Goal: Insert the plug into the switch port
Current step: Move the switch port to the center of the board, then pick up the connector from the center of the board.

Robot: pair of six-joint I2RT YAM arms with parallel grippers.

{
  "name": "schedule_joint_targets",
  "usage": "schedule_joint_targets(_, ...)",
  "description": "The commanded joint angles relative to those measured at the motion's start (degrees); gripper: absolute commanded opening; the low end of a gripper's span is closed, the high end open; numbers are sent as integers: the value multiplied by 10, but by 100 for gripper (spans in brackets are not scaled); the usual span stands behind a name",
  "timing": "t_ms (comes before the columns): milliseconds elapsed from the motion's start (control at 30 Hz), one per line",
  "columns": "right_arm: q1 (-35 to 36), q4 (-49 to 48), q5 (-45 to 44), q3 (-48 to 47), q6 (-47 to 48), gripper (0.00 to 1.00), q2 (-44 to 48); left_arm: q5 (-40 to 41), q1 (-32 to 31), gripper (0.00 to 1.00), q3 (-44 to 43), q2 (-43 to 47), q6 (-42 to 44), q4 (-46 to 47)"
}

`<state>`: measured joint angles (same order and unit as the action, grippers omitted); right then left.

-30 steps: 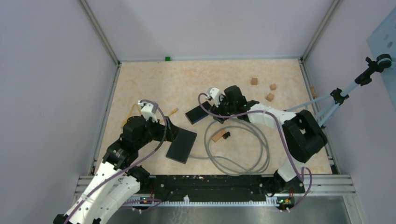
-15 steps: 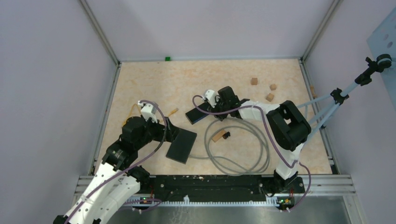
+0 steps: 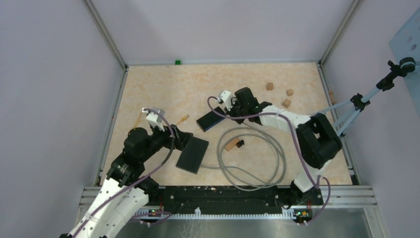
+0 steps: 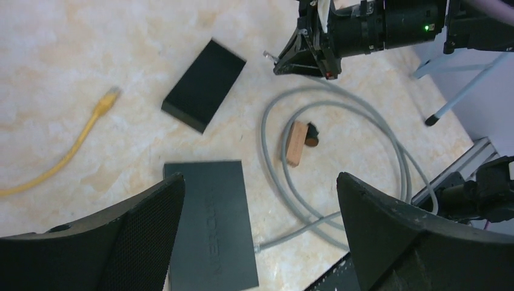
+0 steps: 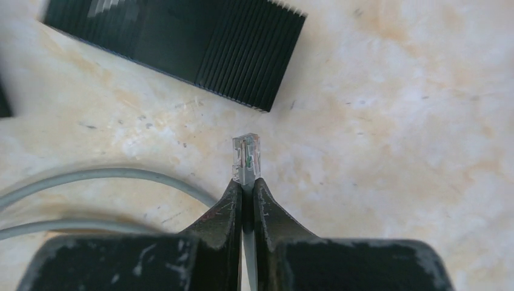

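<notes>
Clear plug (image 5: pixel 246 159) pinched in right gripper (image 5: pixel 245 188), tip jutting forward

Pale lilac walls (image 3: pixel 223 29) on three sides. Beige marbled tabletop (image 3: pixel 163 84). Aluminium corner rails (image 3: pixel 107 34). Tripod (image 3: pixel 357 101) at right edge.

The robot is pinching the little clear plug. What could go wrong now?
The right pincer grips the plug only by its back end, so it might twist or slip when pushed. The left pincer is open and holds nothing, so the big black box could slide. The gray cable loops around a wooden block and might drag it.
</notes>
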<state>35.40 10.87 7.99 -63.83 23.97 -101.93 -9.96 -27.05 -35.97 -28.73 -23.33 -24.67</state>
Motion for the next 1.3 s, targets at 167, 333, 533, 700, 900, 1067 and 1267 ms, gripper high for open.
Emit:
schedule_joint_targets(167,5,-56,108,31,-127,0,275,-101,2,98,23,47,123,321)
schedule_joint_targets(333,30,-80,175,66,-163,0,364,-298,2,95,-4,-10,215,405)
schedule_joint_targets(533,75,-104,259,103,-171,0,456,-446,0,92,-64,-80,281,415)
schedule_joint_targets(700,105,-163,314,132,-209,0,503,-505,-4,88,-83,-94,273,426)
schedule_joint_targets(900,166,-220,286,153,-200,0,514,-490,-36,85,-69,-90,251,430)
schedule_joint_targets(1067,191,-219,266,143,-201,0,511,-435,-61,88,-59,-87,203,443)
schedule_joint_targets(1267,204,-236,271,144,-218,0,514,-433,-90,83,-58,-97,194,459)
